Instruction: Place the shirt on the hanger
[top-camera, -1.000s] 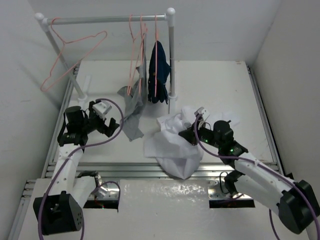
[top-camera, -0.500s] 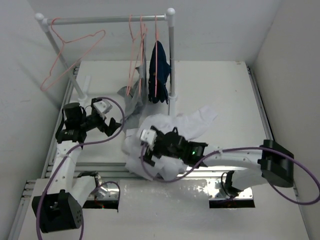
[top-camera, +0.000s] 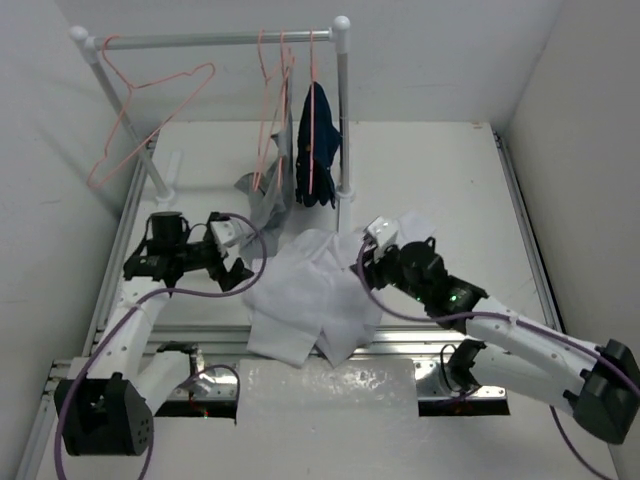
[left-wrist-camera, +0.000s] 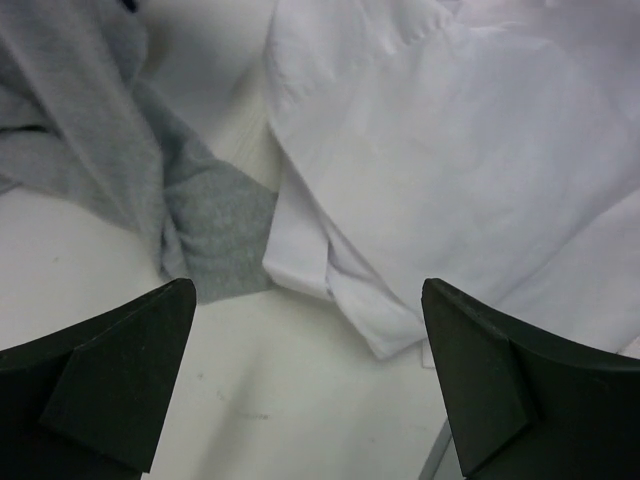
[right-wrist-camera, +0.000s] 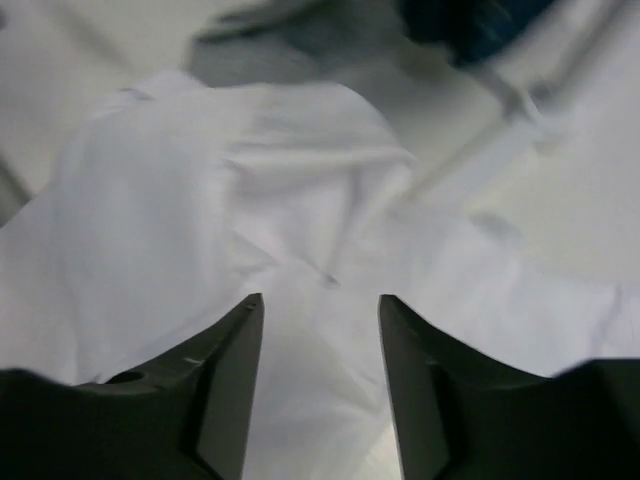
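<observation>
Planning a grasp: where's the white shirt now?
Top view: the shirt lies spread at the near centre of the table, right of the left hand, partly under the right hand, beside the grey garment.

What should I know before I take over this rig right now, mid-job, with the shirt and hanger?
Left hand: open and holding nothing, low over the table where the shirt's edge meets the grey garment.
Right hand: jaws apart above the shirt, gripping nothing.
Shirt: lies crumpled on the table near its front edge, between the two arms.
Hanger: an empty pink one hangs at the left end of the rail, with no hand near it.
Done: nothing yet; the shirt is not on the hanger.
Left: grasp the shirt, bring shirt and hanger together, and dress the hanger.
</observation>
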